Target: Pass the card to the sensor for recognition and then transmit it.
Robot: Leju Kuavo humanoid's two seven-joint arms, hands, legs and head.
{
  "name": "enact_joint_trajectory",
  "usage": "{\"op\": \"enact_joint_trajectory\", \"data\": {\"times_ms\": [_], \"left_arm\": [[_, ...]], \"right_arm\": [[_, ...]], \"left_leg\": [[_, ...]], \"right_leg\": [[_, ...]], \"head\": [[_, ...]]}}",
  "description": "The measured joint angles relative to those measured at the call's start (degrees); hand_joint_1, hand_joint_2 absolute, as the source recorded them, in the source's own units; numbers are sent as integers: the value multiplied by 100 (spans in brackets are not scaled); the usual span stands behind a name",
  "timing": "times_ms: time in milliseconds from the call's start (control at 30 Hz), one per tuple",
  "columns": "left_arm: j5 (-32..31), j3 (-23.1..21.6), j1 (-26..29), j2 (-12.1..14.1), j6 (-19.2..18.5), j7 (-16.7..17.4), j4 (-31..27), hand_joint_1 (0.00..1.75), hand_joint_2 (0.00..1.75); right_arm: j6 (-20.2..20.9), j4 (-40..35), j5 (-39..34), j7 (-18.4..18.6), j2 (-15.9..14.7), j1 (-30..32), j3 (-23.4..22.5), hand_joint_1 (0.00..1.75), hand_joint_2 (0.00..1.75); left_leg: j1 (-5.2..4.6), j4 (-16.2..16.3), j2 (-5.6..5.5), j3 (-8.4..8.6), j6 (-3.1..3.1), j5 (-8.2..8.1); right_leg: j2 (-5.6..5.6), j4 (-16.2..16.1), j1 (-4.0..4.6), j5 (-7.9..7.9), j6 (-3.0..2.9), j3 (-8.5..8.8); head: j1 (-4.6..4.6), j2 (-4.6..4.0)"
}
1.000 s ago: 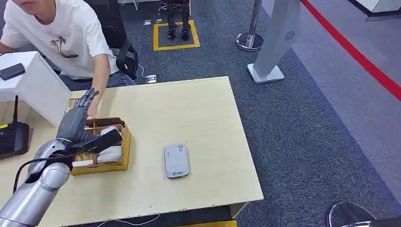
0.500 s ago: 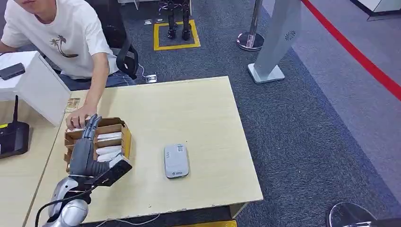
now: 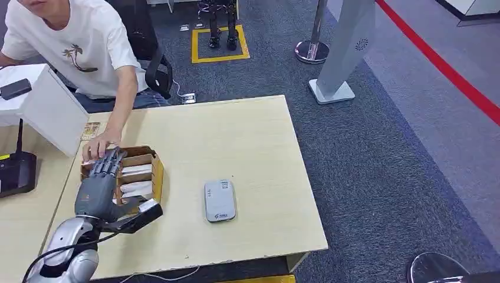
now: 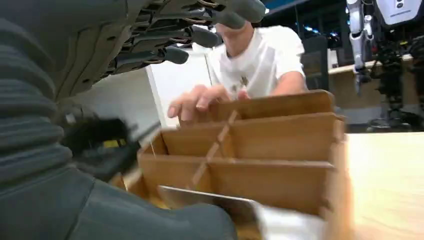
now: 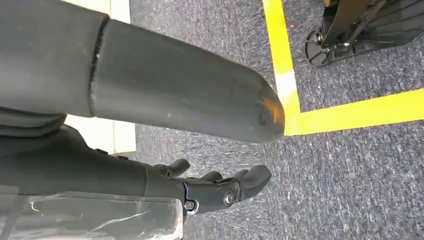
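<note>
Since a second ago: left hand (image 3: 97,188) has drawn back from the far side of the cardboard box and now hovers over it, nearer the robot; person's hand has moved left onto the box rim; box and sensor stay as they were.

Head view.
- Left hand: fingers spread flat and pointing away from the robot, over the far left compartments of the divided cardboard box (image 3: 157,177); thumb held out to the side.
- Cards (image 3: 137,171): white, standing in the box compartments at the worktop's left edge. None visibly gripped.
- Sensor (image 3: 220,200): grey-white reader lying flat, well apart from the box, toward the middle of the near edge of the worktop (image 3: 236,135).
- Person's hand (image 3: 97,145): resting on the far rim of the box.

Left wrist view.
- Fingers (image 4: 175,54) extended above the box dividers; thumb (image 4: 150,220) low, just beside a pale card edge (image 4: 280,225). Whether it touches, I cannot tell.

Right wrist view.
- Right hand (image 5: 220,192): fingers open, nearly straight, holding nothing, hanging above grey carpet with yellow tape.

Step in hand, judged: picking a card. Advice: lower the fingers into one compartment, pinch a single card against the thumb, lift straight up, keep clear of the person's hand.
</note>
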Motion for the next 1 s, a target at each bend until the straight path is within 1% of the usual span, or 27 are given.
{"op": "enact_joint_trajectory", "data": {"times_ms": [100,233,333,467,733,833,900,967,1000], "left_arm": [[-52,-11,-262,280,-315,50,26,0,175],[-19,-13,-444,586,-454,54,33,0,175],[25,-15,-507,719,-537,57,33,0,175],[225,-22,-633,800,-725,33,33,0,175],[626,-81,-889,863,-826,-42,120,0,175],[921,-87,-960,850,-716,-94,168,0,175],[1195,-87,-984,795,-553,-196,194,0,175],[1663,-44,-943,605,-182,-427,205,0,175],[1971,18,-861,484,82,-635,192,0,175]], "right_arm": [[37,0,4,-42,0,-1,2,0,175],[66,0,9,-147,0,-20,57,0,175],[68,0,11,-177,0,-40,83,0,175],[66,0,13,-151,0,-55,96,0,175],[66,-2,13,-48,0,-53,140,0,175],[66,-2,15,-50,0,-54,162,0,175],[66,-2,28,-37,0,-57,188,0,175],[66,-2,52,-6,0,-61,210,0,175],[68,-4,90,7,0,-67,219,0,175]], "left_leg": [[2,0,2,0,-1,1],[1,0,2,0,-1,0],[0,0,1,-1,-1,0],[0,0,1,-1,-1,0],[0,0,2,-1,-1,0],[0,0,2,0,-1,0],[0,0,2,0,-1,0],[-2,0,-1,-2,0,0],[-2,0,1,-1,0,-1]], "right_leg": [[1,2,3,1,-1,-1],[2,2,7,0,0,-1],[3,0,7,0,0,-2],[2,-1,7,0,0,-2],[3,-1,7,1,0,-2],[3,-1,7,1,0,-3],[3,-1,7,1,0,-3],[0,0,6,1,1,1],[2,-1,5,0,1,2]], "head": [[2,0],[0,0],[2,0],[2,0],[2,0],[2,0],[0,0],[2,0],[2,0]]}}
